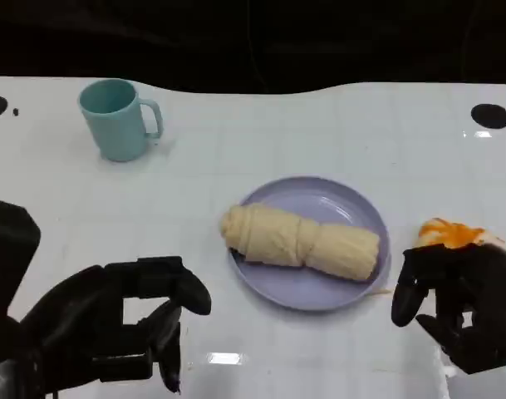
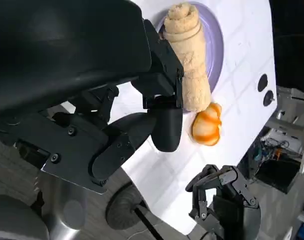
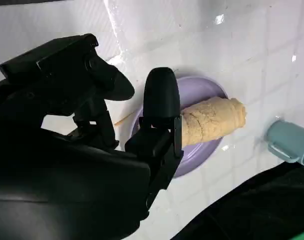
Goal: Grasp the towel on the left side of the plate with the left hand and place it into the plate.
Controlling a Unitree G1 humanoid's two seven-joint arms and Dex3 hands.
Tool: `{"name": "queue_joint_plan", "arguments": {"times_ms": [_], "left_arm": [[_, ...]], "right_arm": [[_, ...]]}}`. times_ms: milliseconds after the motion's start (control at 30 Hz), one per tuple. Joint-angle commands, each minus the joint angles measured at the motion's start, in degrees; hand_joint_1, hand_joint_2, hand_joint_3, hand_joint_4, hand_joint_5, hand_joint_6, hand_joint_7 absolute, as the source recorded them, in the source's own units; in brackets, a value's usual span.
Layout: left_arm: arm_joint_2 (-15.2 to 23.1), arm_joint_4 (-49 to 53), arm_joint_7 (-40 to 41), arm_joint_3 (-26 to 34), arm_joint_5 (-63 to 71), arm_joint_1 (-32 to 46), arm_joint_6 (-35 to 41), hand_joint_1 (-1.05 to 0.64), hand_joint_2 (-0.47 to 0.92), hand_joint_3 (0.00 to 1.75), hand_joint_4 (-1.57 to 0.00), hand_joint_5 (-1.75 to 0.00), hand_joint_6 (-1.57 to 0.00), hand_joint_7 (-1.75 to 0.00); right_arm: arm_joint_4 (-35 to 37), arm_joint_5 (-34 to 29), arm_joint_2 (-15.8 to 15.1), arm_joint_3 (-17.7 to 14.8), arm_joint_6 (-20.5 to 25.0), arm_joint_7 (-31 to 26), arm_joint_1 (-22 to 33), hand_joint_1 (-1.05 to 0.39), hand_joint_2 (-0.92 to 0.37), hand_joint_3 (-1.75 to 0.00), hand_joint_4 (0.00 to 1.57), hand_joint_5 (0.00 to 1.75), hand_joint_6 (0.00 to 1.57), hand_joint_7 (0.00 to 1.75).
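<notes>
A rolled cream towel [image 1: 301,241] lies across the lilac plate [image 1: 336,199] in the middle of the table, one end reaching the plate's left rim. The towel [image 2: 191,65] and plate [image 2: 216,50] show beyond my left hand's fingers in the left wrist view, and the towel [image 3: 214,119] lies on the plate [image 3: 211,89] in the right wrist view. My left hand [image 1: 124,320] hovers at the lower left, apart from the plate, fingers nearly closed and holding nothing. My right hand [image 1: 456,303] is at the lower right, fingers apart and empty.
A teal mug [image 1: 115,118] stands at the back left. An orange-and-white object [image 1: 454,234] lies right of the plate, just beyond my right hand. Bare white table stretches between the mug and the plate.
</notes>
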Motion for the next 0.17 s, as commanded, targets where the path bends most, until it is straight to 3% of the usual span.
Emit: {"name": "queue_joint_plan", "arguments": {"times_ms": [33,167], "left_arm": [[1.4,0.38,0.56,-0.42,0.29,-0.2,-0.88,-0.16,0.56,1.2,-0.8,-1.75,-0.82,-1.48],[1.57,0.44,0.61,-0.23,0.06,-0.36,-0.87,-0.14,0.57,1.21,-0.8,-1.75,-0.81,-1.49]], "right_arm": [[-0.21,0.53,-0.51,-1.0,0.25,0.13,0.12,0.0,-0.58,-1.05,0.72,1.74,0.69,1.44],[-0.32,0.47,-0.41,-0.84,0.59,0.03,0.02,0.0,-0.57,-1.08,0.72,1.74,0.69,1.44]]}}
